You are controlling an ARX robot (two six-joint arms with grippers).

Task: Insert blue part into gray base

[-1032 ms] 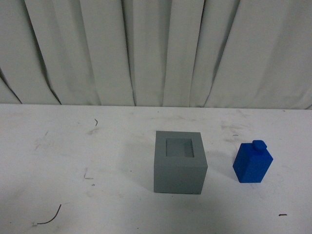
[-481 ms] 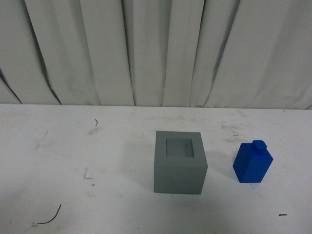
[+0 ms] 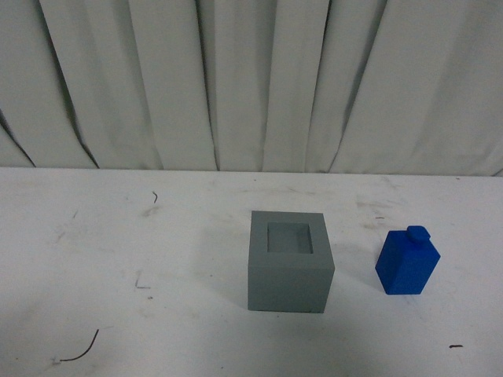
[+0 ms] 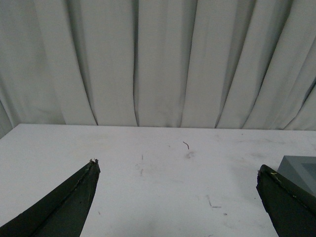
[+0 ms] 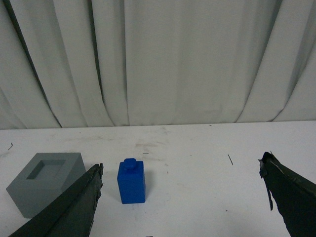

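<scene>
White table holds blue part — upright, knob-topped.

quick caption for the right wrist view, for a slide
Open right end effector faces the upright blue part, standing apart from the gray base on a white table.

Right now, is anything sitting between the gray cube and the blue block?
No. In the front view, only bare white table separates the gray base from the blue part; they stand apart.
</scene>
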